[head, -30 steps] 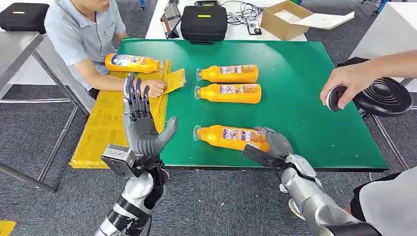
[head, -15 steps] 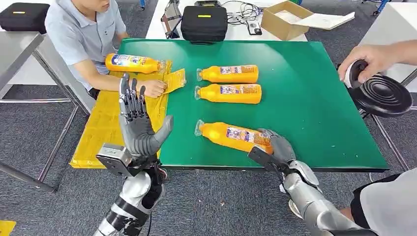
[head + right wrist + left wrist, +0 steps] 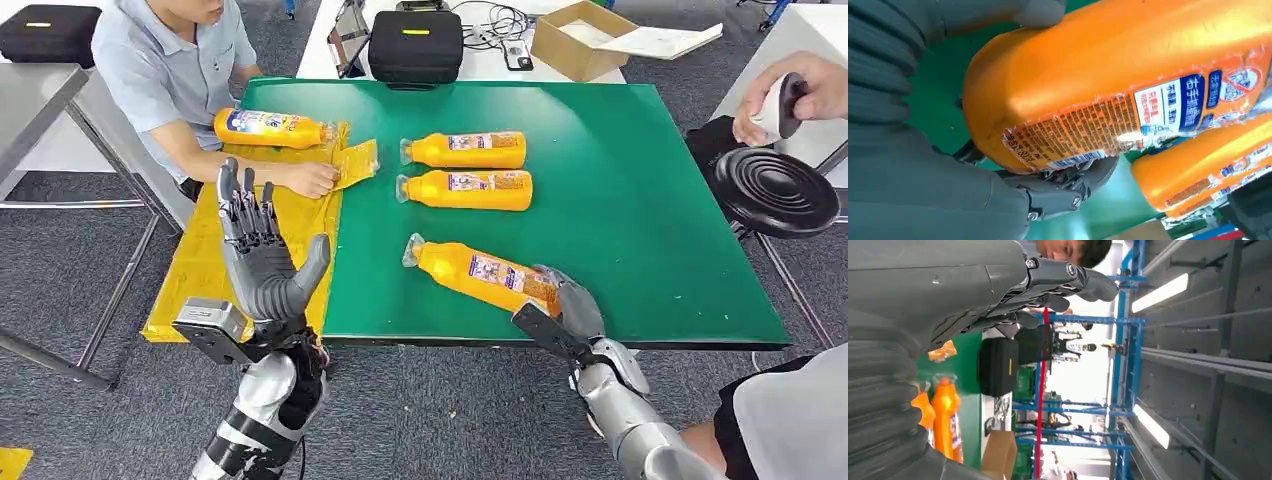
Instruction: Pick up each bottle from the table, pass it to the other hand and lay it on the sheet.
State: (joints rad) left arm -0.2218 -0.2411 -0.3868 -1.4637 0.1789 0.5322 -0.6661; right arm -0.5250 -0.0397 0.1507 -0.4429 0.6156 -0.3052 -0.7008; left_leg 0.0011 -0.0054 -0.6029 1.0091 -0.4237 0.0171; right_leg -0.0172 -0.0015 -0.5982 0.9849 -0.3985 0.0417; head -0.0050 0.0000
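My right hand (image 3: 566, 310) grips the base of an orange bottle (image 3: 478, 272) near the front edge of the green table (image 3: 620, 200); the bottle (image 3: 1128, 85) points its cap end up and to the left. Two more orange bottles (image 3: 465, 150) (image 3: 468, 189) lie side by side at mid-table. A fourth orange bottle (image 3: 268, 128) lies on the yellow sheet (image 3: 215, 250) at the table's left. My left hand (image 3: 262, 265) is raised over the sheet, fingers spread, holding nothing; the same left hand (image 3: 948, 295) fills the near side of its wrist view.
A seated person rests a hand (image 3: 310, 179) on the sheet beside the fourth bottle. Another person's hand (image 3: 795, 95) holds a small device at the right, above a black stool (image 3: 778, 190). A black case (image 3: 415, 45) and a cardboard box (image 3: 580, 40) stand behind the table.
My right hand has drawn back toward the front edge and the bottle has tilted, cap end swinging up. My left hand moved left. The person's hand at right lifted away.
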